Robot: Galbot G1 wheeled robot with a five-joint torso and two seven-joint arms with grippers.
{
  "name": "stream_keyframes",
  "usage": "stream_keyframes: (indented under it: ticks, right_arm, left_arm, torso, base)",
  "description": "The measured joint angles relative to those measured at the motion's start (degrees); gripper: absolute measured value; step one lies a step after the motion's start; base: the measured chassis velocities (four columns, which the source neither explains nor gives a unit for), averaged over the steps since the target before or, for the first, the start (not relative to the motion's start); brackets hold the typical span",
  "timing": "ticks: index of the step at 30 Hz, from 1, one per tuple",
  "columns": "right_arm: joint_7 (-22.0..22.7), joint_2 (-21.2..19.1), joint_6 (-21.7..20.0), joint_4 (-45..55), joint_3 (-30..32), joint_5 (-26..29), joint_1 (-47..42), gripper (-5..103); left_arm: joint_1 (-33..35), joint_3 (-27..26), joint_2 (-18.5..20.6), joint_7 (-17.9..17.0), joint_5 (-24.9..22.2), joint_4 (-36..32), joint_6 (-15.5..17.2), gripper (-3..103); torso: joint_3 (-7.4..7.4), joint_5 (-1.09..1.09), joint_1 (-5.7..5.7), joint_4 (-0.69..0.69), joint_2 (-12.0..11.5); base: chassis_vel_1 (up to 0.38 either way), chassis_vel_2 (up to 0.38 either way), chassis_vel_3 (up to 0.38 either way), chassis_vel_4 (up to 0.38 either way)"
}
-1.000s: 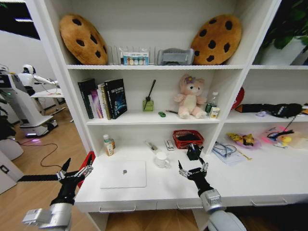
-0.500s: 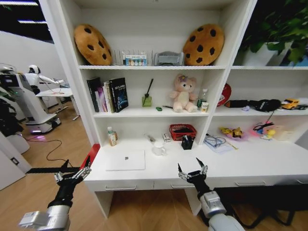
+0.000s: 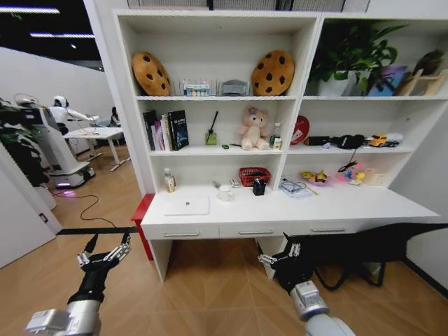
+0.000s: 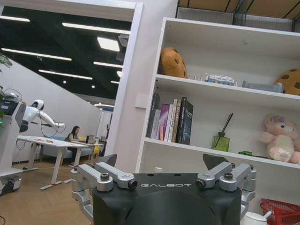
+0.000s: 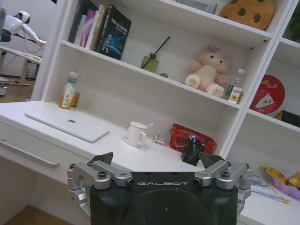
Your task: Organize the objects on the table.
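The white table (image 3: 336,210) stands a little way ahead of me, under a shelf unit. A silver laptop (image 3: 187,205) (image 5: 68,125) lies closed on its left part. Behind it stand a white-capped bottle (image 3: 169,180) (image 5: 69,91), a white mug (image 3: 225,193) (image 5: 135,134) and a black pen holder (image 3: 260,187) (image 5: 192,151). A tiny green toy car (image 3: 225,146) (image 5: 163,75) sits on the shelf above. My left gripper (image 3: 103,252) (image 4: 161,164) and right gripper (image 3: 278,255) (image 5: 158,159) hang open and empty over the floor, short of the drawers.
A red basket (image 3: 253,175) sits beside the pen holder, with papers (image 3: 294,186) to its right. A red box (image 3: 143,217) stands on the floor at the table's left end. A black chair stands at the right side. Another robot (image 3: 49,140) stands far left.
The whole view has pulled back from the table, so the camera moved away. Both grippers, earlier level with the table's front edge, now show over the wooden floor, still open.
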Motion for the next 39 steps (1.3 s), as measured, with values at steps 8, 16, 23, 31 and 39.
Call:
stream_keyframes:
  ticks: [8, 16, 23, 31, 39]
  right_arm:
    - [-0.96, 0.22, 3.07, -1.76, -0.13, 0.13, 0.52, 100]
    - [-0.67, 0.09, 2.39, -1.93, -0.11, -0.25, 0.85, 100]
    - [-0.61, 0.08, 2.33, -1.93, -0.11, -0.28, 0.87, 100]
    - [-0.57, 0.08, 2.31, -1.95, -0.12, -0.28, 0.88, 100]
    - [-0.54, 0.08, 2.30, -1.95, -0.11, -0.28, 0.89, 100]
  left_arm:
    - [-0.44, 0.14, 0.14, 0.03, 0.19, 0.43, 0.02, 100]
    - [-1.13, 0.09, 0.23, -0.05, 0.19, 0.70, 0.58, 100]
    - [-1.20, -0.26, 0.40, -0.24, 0.05, 0.76, 1.80, 100]
    - [-1.34, 1.23, -0.08, 0.03, 4.80, 14.58, 0.53, 100]
    - [-2.03, 2.70, -0.89, 1.43, 11.24, 36.07, -10.70, 100]
  torso:
    - [-0.03, -0.11, -0.04, 0.04, 0.03]
    - [0.02, -0.11, 0.08, 0.02, -0.04]
    - [0.00, -0.10, 0.01, 0.00, -0.01]
    - [-0.01, -0.13, 0.01, 0.00, 0.00]
    - [0.00, -0.11, 0.01, 0.02, 0.00]
  base:
    - [0.241, -0.225, -0.242, 0.227]
    - [-0.029, 0.027, 0.033, -0.003]
    - [-0.017, 0.022, 0.046, -0.019]
    - [0.000, 0.000, 0.000, 0.000]
    - [0.000, 0.000, 0.000, 0.000]
